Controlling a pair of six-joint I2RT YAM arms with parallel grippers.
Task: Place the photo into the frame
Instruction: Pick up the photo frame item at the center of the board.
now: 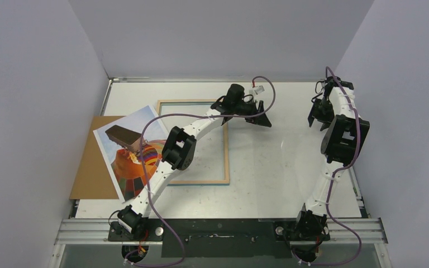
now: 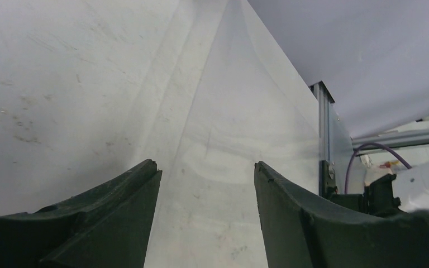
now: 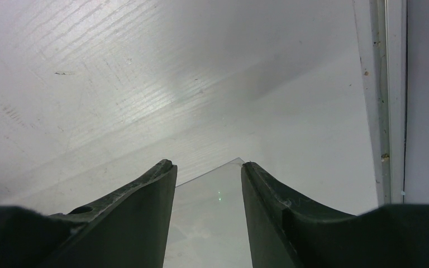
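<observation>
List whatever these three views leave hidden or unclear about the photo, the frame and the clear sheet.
Photo: top view, the left arm covers its lower right edge; absent from both wrist views.
Frame: top view, its left side lies under that arm and the photo.
Clear sheet: right wrist view shows one corner only, the rest cut off by the fingers; barely visible from above.

The white table carries the frame, a brown board, the overlapping photo and seemingly a clear sheet.
</observation>
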